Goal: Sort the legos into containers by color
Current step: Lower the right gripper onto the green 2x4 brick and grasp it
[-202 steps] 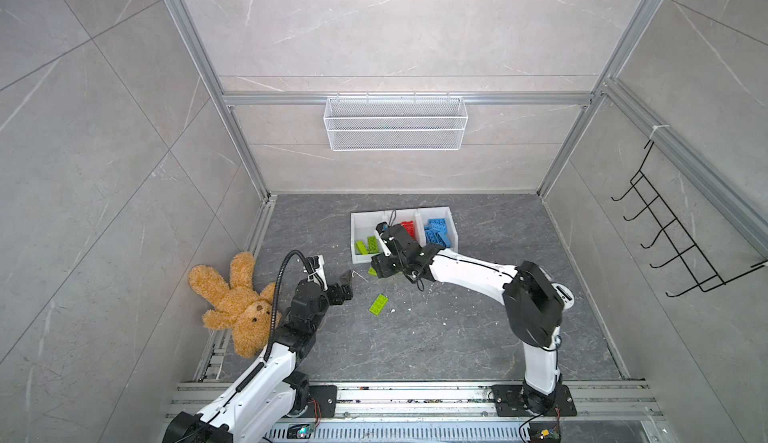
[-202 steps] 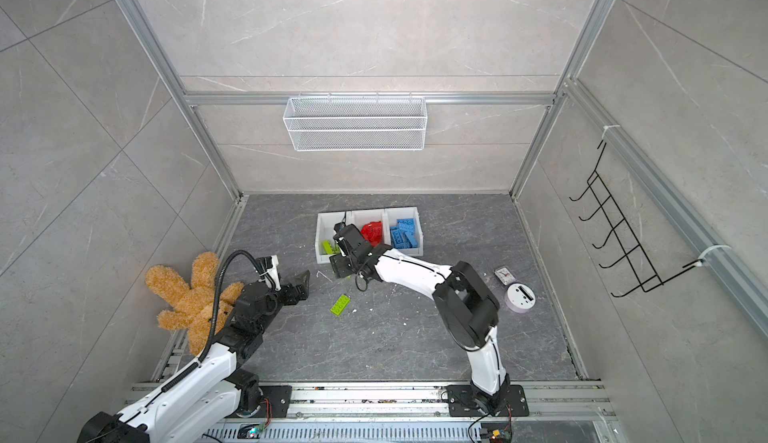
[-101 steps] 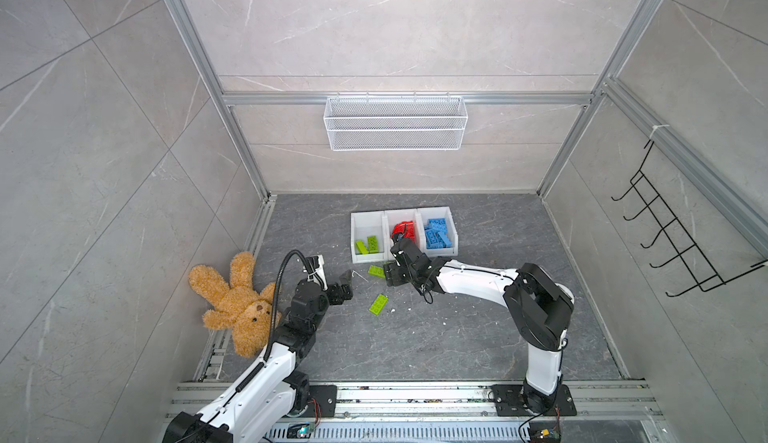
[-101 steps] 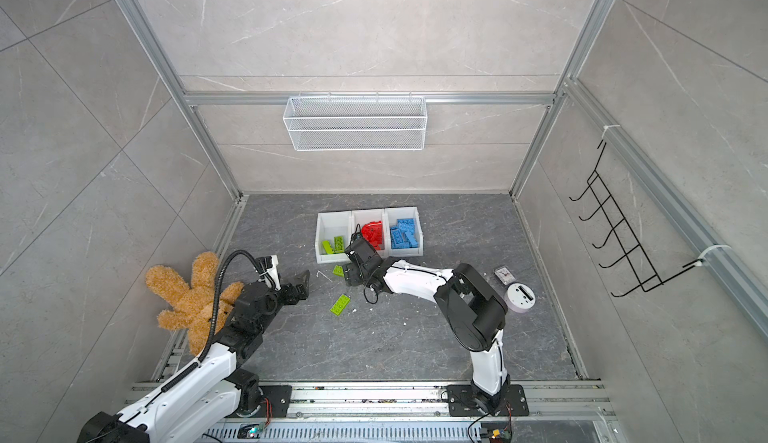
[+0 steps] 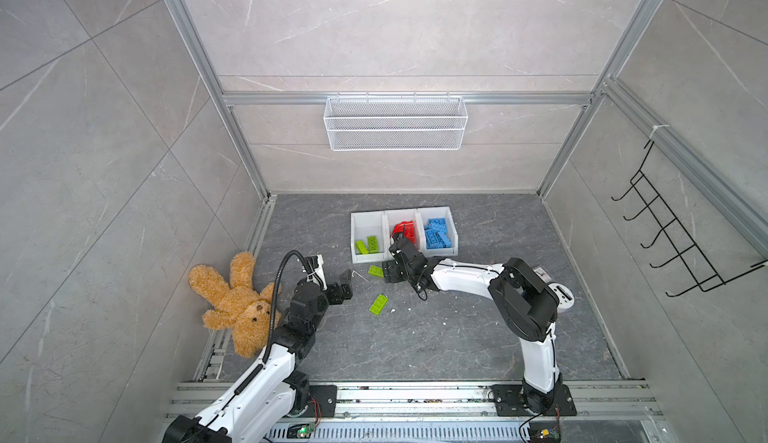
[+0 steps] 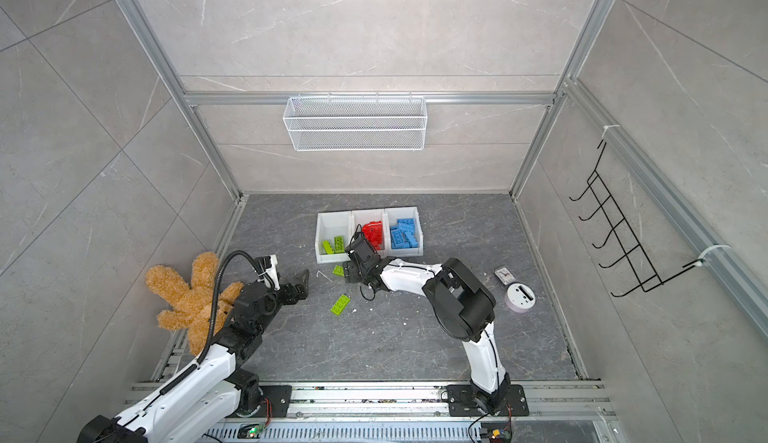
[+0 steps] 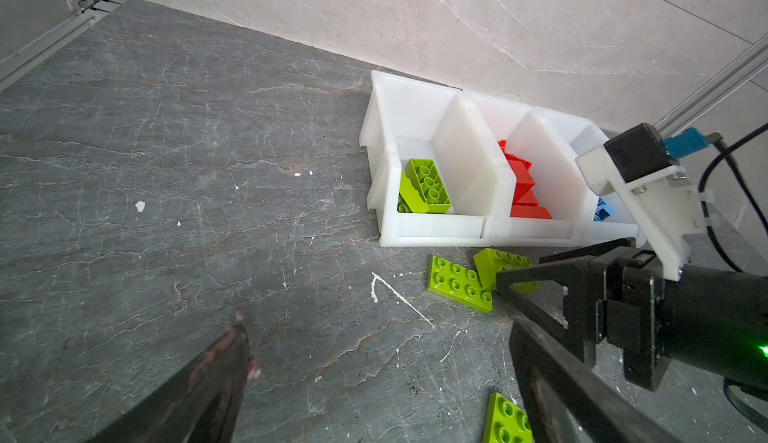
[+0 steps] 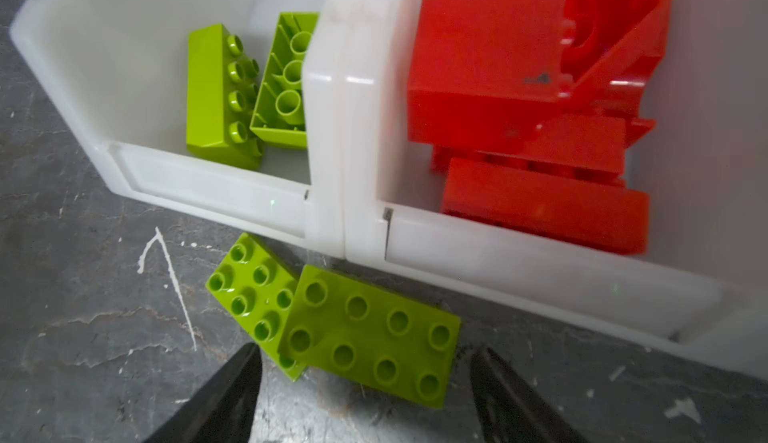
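The right gripper (image 8: 365, 353) hangs low over the floor (image 5: 415, 337), its two black fingers (image 8: 232, 391) spread wide and gripping nothing. Between the fingertips and just ahead of them lies a flat green lego plate (image 8: 370, 337), studs up. I cannot tell whether the fingers brush its edges. Its far corner overlaps a second green plate (image 8: 249, 291), studs up, on the side of the hand that faces the other arm.

Straight past the fingertips, just beyond both plates, stand the white bins. The green bin (image 8: 208, 195) holds two green bricks (image 8: 216, 96), the red bin (image 8: 540, 270) is piled with red bricks (image 8: 486, 66), and the blue bin (image 5: 451, 229), off to the hand's far side, holds blue bricks (image 5: 436, 233).

The left gripper (image 5: 344, 285) also has its jaws apart and empty. It points toward the overlapping plates, which lie well ahead of it. A third green plate (image 5: 379, 304) lies on the floor just beside one of its fingers.
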### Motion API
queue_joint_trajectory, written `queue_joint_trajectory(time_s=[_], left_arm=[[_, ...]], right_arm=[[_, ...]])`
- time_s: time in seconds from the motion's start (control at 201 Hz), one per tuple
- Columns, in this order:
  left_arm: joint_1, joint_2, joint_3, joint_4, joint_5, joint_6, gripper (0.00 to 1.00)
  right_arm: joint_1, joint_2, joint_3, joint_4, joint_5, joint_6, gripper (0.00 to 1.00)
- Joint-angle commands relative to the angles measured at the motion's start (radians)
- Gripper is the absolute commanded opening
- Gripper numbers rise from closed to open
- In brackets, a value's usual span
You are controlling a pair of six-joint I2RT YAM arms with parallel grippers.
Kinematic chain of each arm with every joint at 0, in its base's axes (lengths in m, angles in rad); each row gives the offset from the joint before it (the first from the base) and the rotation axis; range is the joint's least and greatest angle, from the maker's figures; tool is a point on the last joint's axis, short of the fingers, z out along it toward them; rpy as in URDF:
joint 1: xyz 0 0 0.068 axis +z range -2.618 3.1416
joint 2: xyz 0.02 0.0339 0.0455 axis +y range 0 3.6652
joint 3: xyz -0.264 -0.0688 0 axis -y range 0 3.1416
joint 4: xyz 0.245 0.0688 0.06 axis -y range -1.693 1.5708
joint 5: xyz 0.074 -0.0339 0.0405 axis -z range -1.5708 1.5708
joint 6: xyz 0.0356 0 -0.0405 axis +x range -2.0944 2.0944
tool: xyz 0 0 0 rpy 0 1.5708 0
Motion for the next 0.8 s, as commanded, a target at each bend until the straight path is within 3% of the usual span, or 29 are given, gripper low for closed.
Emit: queue_joint_trajectory(time_s=[0.0, 0.508, 0.797], left_arm=[[0.006, -0.011, 0.019, 0.020, 0.004, 0.024, 0.99], [0.006, -0.005, 0.015, 0.032, 0.013, 0.032, 0.99], [0.006, -0.004, 0.014, 0.034, 0.013, 0.033, 0.99]], right_arm=[[-0.004, 0.035, 0.035, 0.015, -0.001, 0.025, 0.81], [-0.015, 0.085, 0.053, 0.034, -0.025, 0.032, 0.82], [-0.023, 0.077, 0.025, 0.068, -0.024, 0.044, 0.74]])
